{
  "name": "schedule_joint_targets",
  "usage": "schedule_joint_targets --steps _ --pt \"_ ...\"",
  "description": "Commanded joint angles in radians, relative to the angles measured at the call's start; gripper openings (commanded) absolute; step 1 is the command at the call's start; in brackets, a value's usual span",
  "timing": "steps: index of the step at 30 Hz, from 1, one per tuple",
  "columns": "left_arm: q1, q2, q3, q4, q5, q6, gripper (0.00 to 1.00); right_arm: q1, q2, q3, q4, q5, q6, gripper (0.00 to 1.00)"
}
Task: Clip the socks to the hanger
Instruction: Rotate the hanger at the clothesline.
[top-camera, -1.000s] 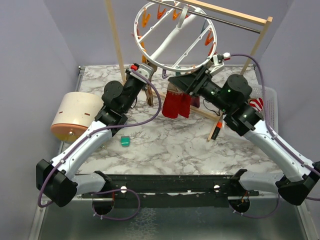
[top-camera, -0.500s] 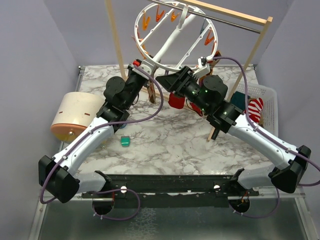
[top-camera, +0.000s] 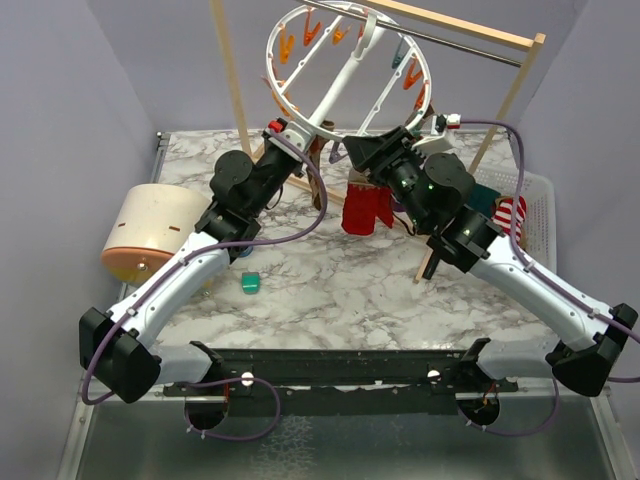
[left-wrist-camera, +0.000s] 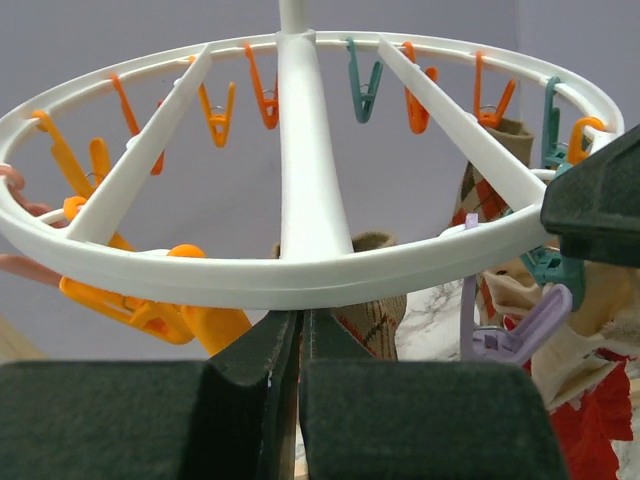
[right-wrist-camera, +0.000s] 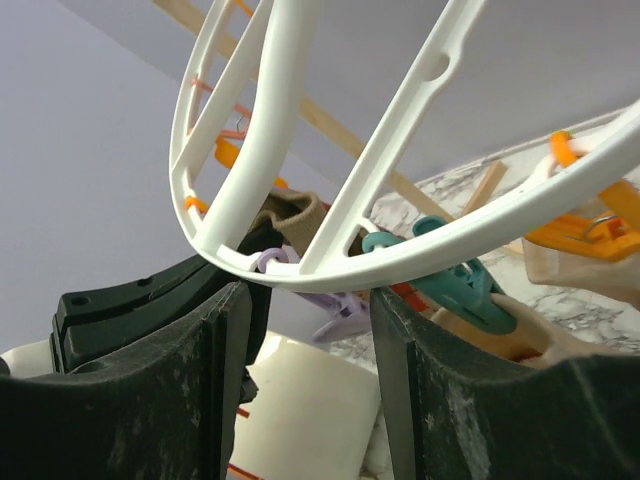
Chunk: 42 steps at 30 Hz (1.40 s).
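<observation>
The hanger (top-camera: 336, 88) was tipped steeply on the metal rod (top-camera: 470, 30), about as high as a moment before. The red sock (top-camera: 370, 208) was seen dangling fuller beneath its near rim, over the bench (top-camera: 340, 290). The right gripper (right-wrist-camera: 310, 298) had been moved sideways at the ring. Its jaws were held half spread astride the rim with a lilac clip (left-wrist-camera: 510, 335) between them, though a squeeze could not be confirmed. The left gripper (left-wrist-camera: 300, 335) was pressed together at the rim. The sock was judged delivered to the clips, but no bite was proven yet.
</observation>
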Motion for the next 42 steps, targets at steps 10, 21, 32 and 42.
schedule_joint_targets --steps 10,21,32,42 --pt "-0.026 -0.009 -0.003 0.028 0.141 -0.067 0.0 -0.005 -0.182 -0.055 -0.138 0.008 -0.331 0.57" --pt "-0.143 -0.018 -0.032 0.028 0.15 -0.047 0.0 -0.005 -0.212 0.06 -0.395 -0.102 -0.54 0.58" --pt "-0.191 0.019 -0.02 0.028 0.079 0.005 0.0 -0.006 -0.2 0.067 -0.434 0.007 -0.571 0.6" --pt "-0.191 -0.028 -0.108 0.03 -0.097 0.07 0.0 -0.005 -0.116 0.105 -0.407 0.05 -0.515 0.6"
